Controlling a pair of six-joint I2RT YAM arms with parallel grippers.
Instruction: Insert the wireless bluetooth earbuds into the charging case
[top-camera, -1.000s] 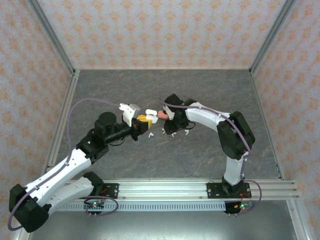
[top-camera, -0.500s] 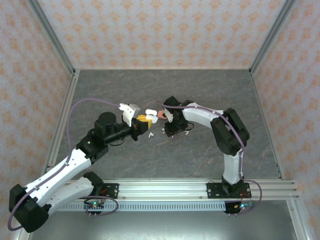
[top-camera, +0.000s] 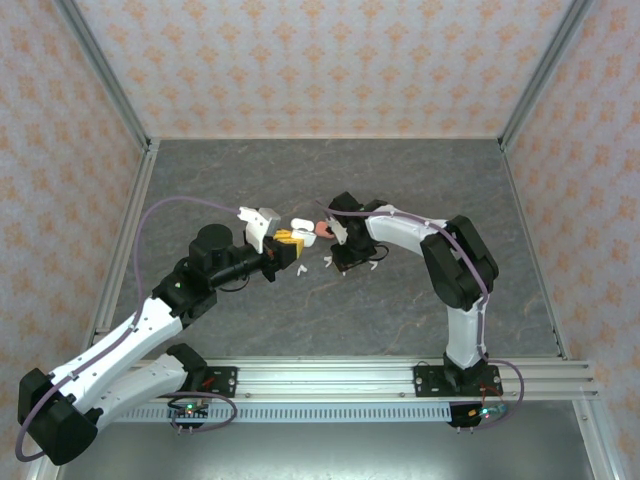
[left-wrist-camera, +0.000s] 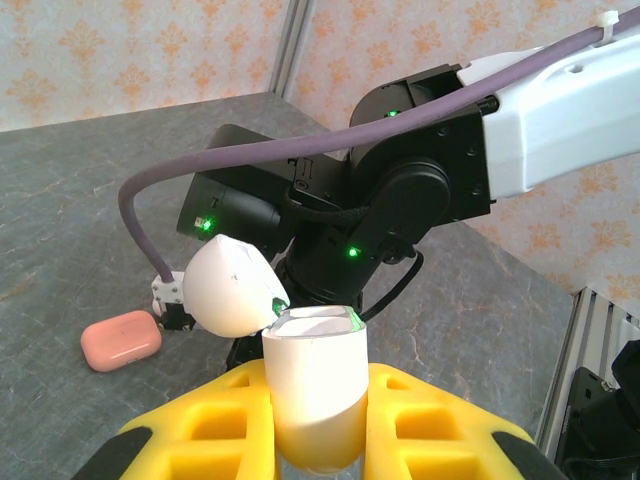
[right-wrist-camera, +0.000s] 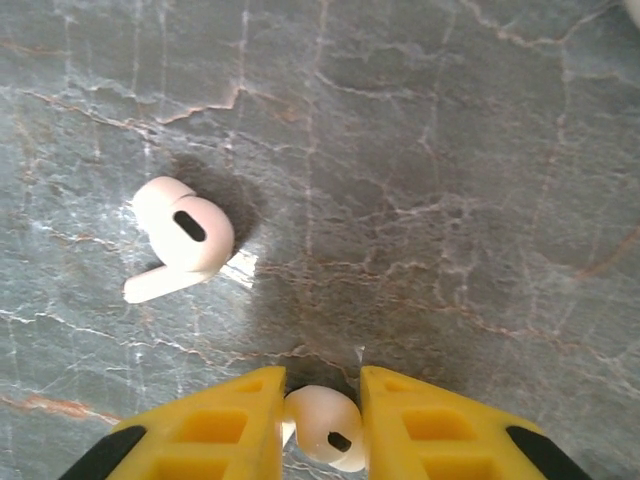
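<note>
Pick-up: the right gripper pinches a white earbud near the middle of the table; the left gripper clamps the case, lid open.
Best to lift straight up so the stem does not twist, then line it over a well. The right arm arches over, wrist pointing down; the left arm reaches high towards it. A second earbud lies just beside.

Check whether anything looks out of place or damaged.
Nothing looks damaged. One white earbud lies loose on its side; the right gripper pinches a second earbud; the left gripper holds an open white case.
</note>
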